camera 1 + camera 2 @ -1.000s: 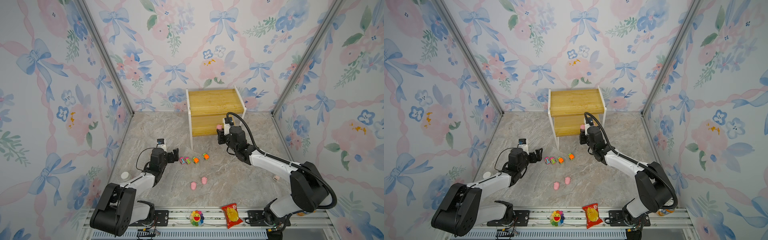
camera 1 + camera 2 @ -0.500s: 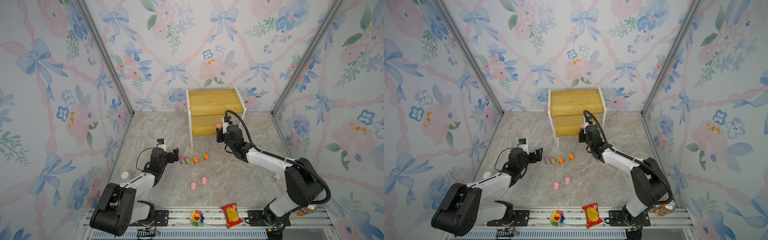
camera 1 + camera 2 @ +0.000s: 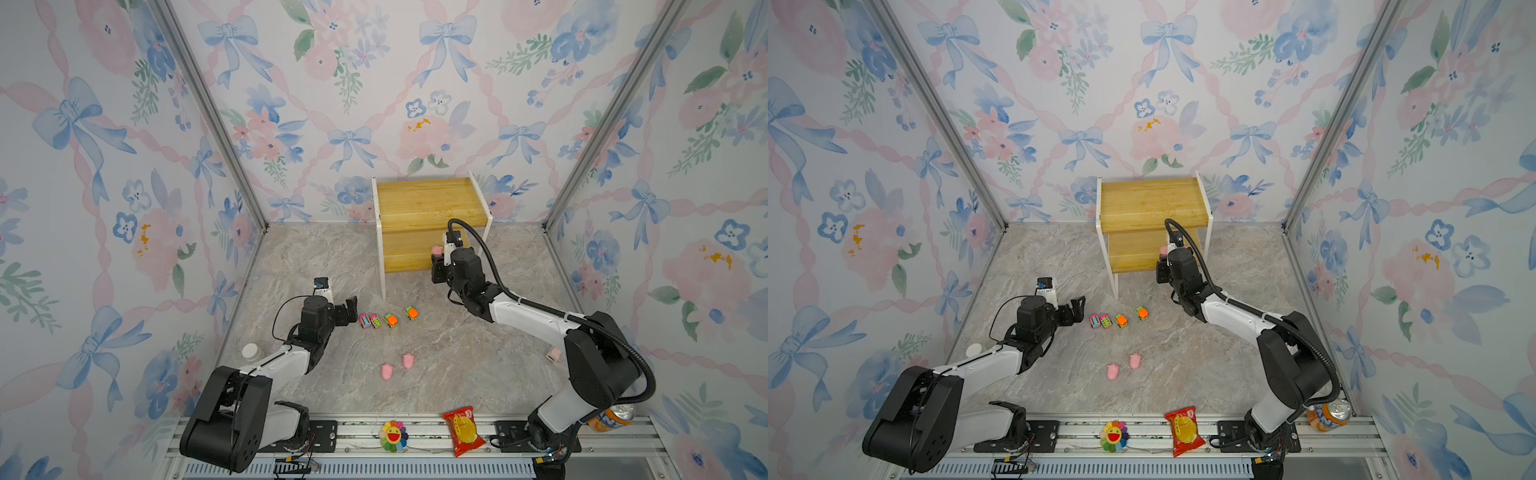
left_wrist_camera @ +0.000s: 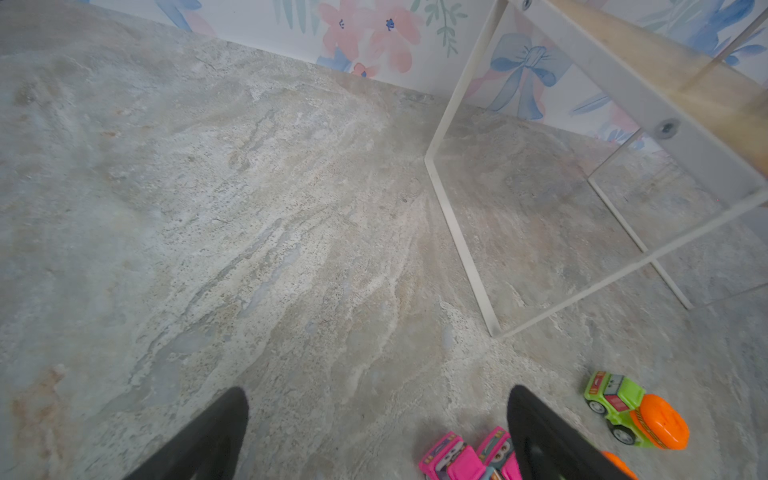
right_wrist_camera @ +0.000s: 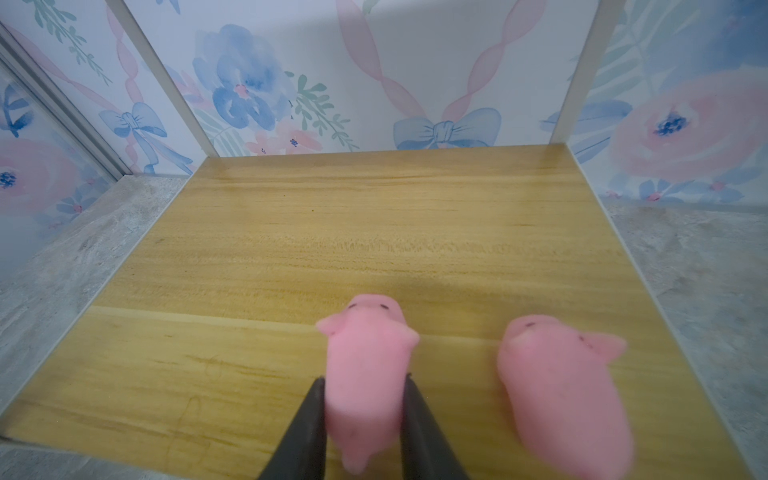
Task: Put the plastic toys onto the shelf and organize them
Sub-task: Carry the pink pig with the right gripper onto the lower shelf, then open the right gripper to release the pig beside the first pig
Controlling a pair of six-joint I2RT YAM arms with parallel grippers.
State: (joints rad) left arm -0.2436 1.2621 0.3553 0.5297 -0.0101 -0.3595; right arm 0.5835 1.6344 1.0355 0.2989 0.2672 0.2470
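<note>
The shelf (image 3: 428, 203) stands at the back wall, its top board bare in both top views. My right gripper (image 5: 365, 380) is shut on a pink pig (image 5: 365, 365), its fingers pressed to both flanks just over the lower board (image 5: 374, 232). A second pig (image 5: 561, 386) lies on that board beside it. My left gripper (image 4: 378, 390) stands open, low over the floor, with nothing between its fingers. Two pink-and-teal cars (image 3: 365, 321) sit just right of it, then two green-and-orange cars (image 3: 390, 320). Two more pigs (image 3: 387, 371) lie on the floor nearer the front.
On the front rail lie a rainbow flower (image 3: 393, 435) and a red snack packet (image 3: 463, 430). An orange can (image 3: 613, 417) stands at the right arm's base. A white cap (image 3: 250, 352) is by the left wall, a small pink block (image 3: 552, 354) by the right wall.
My right gripper has carried the pig a little farther in over the lower board. The left arm and the toys on the floor have not moved.
</note>
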